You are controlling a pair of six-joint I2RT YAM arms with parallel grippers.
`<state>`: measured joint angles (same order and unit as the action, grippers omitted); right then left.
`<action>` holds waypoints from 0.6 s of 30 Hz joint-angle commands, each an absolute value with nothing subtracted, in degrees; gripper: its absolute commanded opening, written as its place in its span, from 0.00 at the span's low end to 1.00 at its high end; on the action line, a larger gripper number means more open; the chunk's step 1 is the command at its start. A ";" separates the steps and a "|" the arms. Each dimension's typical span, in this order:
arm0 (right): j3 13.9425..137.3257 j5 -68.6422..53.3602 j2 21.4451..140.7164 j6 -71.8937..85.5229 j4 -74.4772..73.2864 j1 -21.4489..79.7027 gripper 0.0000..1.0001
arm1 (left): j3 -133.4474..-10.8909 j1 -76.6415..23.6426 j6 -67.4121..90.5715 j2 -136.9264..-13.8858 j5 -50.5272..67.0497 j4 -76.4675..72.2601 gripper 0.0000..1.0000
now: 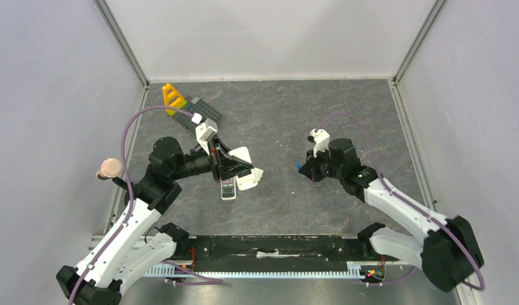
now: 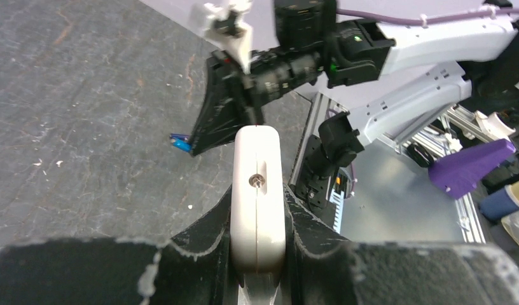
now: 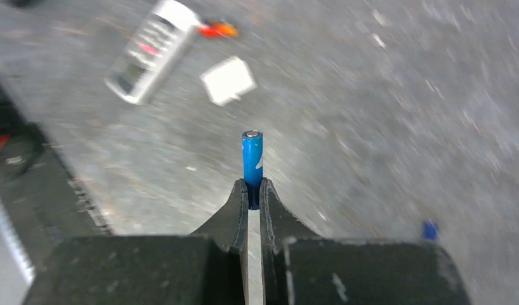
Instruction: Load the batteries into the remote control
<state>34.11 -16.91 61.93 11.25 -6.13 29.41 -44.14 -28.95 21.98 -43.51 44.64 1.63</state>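
Right jaws pinch a small blue cylindrical battery (image 3: 252, 159), left jaws clamp a white plastic slab (image 2: 257, 190); next, align it with the slim white remote control (image 3: 149, 51)

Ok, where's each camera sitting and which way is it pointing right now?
Top external: above and behind the bases, looking down on the table; both arms show.
Left wrist: looks across the table at the right gripper; own fingers clamp a white piece.
Right wrist: looks down past its fingers holding a blue battery, remote beyond.
Shared: all three show that blue battery.
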 commanded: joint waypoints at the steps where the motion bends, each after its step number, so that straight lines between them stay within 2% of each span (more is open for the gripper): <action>1: 35.61 -42.00 56.09 10.29 4.27 29.62 0.00 | -45.99 -28.85 20.52 -41.88 39.29 0.32 0.02; 4: 36.21 -57.72 52.80 13.19 9.29 29.62 0.00 | -45.36 -28.91 22.00 -41.61 41.68 -3.30 0.02; 7: 38.14 -66.40 50.44 13.34 10.25 29.57 0.00 | -45.44 -28.87 23.30 -42.25 44.15 -4.76 0.02; 13: 40.60 -71.21 47.36 14.18 11.62 29.62 0.00 | -45.01 -28.84 25.91 -43.06 44.67 -7.70 0.02; 18: 41.20 -65.74 46.68 20.42 14.42 29.61 0.00 | -45.29 -28.88 28.67 -43.56 42.83 -8.49 0.02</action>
